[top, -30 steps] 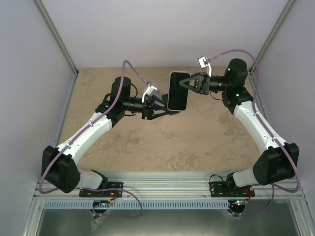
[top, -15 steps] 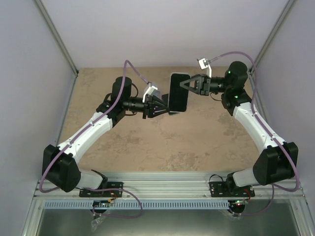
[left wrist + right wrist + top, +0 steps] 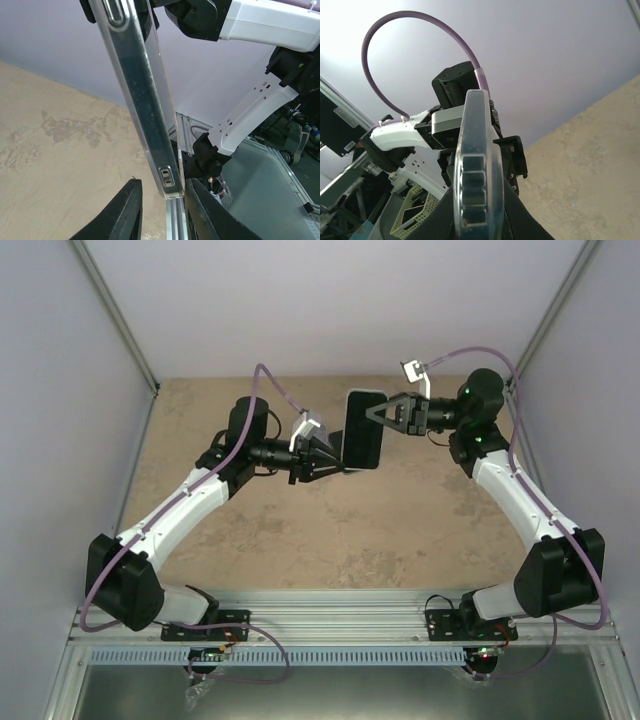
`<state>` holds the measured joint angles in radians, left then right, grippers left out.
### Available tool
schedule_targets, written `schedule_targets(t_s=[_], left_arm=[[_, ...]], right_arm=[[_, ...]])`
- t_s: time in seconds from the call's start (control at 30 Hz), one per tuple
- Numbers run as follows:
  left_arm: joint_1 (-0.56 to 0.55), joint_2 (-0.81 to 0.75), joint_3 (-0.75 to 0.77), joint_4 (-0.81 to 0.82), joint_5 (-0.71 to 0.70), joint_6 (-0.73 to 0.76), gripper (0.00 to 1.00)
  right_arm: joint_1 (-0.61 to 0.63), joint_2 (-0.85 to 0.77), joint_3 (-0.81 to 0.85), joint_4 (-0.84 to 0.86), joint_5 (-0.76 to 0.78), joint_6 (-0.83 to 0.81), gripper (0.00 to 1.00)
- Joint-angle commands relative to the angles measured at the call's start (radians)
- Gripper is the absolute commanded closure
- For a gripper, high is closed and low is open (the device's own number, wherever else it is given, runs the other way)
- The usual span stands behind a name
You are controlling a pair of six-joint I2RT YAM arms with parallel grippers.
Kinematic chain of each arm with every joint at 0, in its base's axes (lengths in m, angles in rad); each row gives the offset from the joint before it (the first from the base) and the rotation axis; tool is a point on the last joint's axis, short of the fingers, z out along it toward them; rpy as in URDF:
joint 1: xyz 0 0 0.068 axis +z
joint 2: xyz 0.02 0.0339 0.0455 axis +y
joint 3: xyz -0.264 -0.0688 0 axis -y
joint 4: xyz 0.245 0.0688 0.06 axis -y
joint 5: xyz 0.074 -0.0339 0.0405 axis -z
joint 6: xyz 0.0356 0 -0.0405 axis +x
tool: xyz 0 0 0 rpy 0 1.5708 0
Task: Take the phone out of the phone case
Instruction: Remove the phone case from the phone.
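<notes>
Phone (image 3: 362,428), in clear case (image 3: 135,90), is held mid-air over the surface (image 3: 300,530). Left jaws are open, straddling its lower corner; one side looks near touching, but no clamp is seen yet. Right jaws are closed on the phone's right edge. Judged stiff, light, glossy and slippery; glass would break if dropped. Case should flex: its corner lip is best pinched and peeled away, with the phone body clamped by the right jaws.
</notes>
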<state>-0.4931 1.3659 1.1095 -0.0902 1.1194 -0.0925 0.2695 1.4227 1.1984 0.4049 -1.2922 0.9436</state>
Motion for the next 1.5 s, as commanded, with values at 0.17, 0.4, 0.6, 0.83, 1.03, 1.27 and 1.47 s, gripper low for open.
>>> schedule_targets(t_s=[0.17,0.4,0.6,0.83,1.03,1.27,1.47], left_arm=[[0.001,0.001,-0.008,-0.036,-0.074,0.084,0.88],[0.001,0.002,0.005,-0.059,-0.155,0.142,0.98],[0.001,0.002,0.007,-0.067,-0.184,0.16,0.98],[0.002,-0.006,0.019,-0.099,-0.109,0.181,0.82],[0.001,-0.013,0.028,-0.096,-0.038,0.161,0.79],[0.001,-0.018,0.026,-0.114,-0.011,0.188,0.74],[0.001,-0.02,0.013,-0.134,-0.038,0.223,0.76]], right_arm=[[0.001,-0.047,-0.029,0.207,-0.061,0.181,0.99],[0.03,-0.058,-0.067,0.353,-0.077,0.301,1.0],[0.042,-0.059,-0.085,0.404,-0.096,0.344,0.99],[0.043,-0.061,-0.091,0.372,-0.095,0.315,1.0],[0.045,-0.057,-0.086,0.311,-0.087,0.262,0.99],[0.043,-0.047,-0.083,0.313,-0.085,0.265,0.99],[0.044,-0.043,-0.079,0.32,-0.087,0.274,1.0]])
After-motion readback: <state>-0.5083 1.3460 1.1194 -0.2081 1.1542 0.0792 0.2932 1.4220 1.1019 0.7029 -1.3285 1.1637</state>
